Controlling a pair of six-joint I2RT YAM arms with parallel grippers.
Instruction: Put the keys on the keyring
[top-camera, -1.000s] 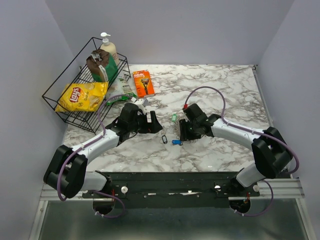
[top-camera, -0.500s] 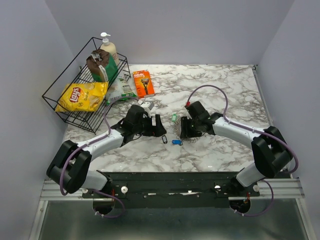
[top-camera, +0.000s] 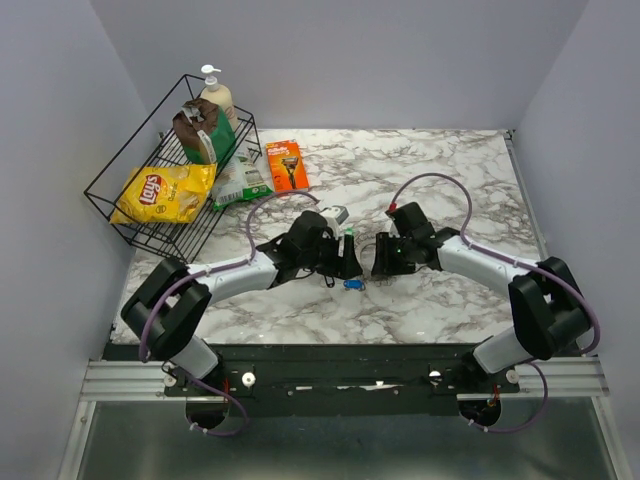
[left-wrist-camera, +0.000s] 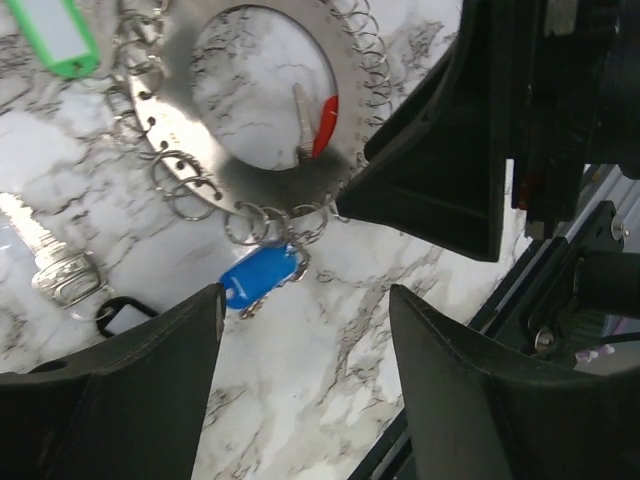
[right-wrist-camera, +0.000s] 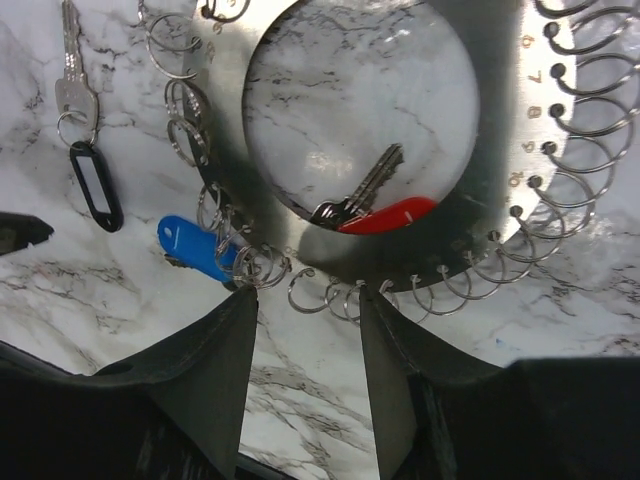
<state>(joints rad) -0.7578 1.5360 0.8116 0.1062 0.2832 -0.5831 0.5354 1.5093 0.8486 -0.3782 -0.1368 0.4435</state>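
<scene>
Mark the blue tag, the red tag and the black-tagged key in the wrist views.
blue tag (left-wrist-camera: 260, 277): left wrist view, middle of the plastic tag.
red tag (right-wrist-camera: 392, 214): right wrist view, middle of the tag.
black-tagged key (right-wrist-camera: 74, 97): right wrist view, on the key's silver head.

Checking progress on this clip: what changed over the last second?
The left claw swept right across the table to the keyring, facing the right claw, which edged slightly right. Nothing grasped or released. Blue-tagged key, basket and razor pack stayed put.
</scene>
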